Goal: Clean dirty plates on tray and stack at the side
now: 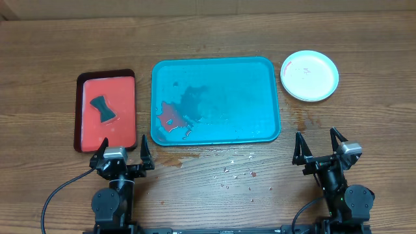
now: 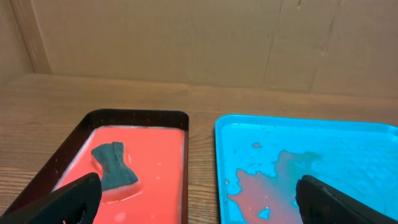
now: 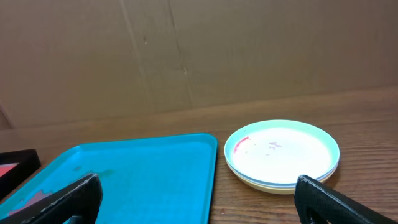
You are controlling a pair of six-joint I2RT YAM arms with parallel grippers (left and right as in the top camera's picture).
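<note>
Plates sitting in one stack on the table, just right of the tray by its far right corner, not touching it; showing a red smear inside the top plate's left rim. Red sauce and wet patches lying on the tray's near left part. Just left of the tray, red tray holding a dark sponge. Held above the table's near side, left gripper and right gripper, fingers spread wide, gripping nothing.

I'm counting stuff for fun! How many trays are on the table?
2. The red tray lies at the left, a dark sponge in it. The blue tray sits beside it, mid-table. None looks hidden.
</note>
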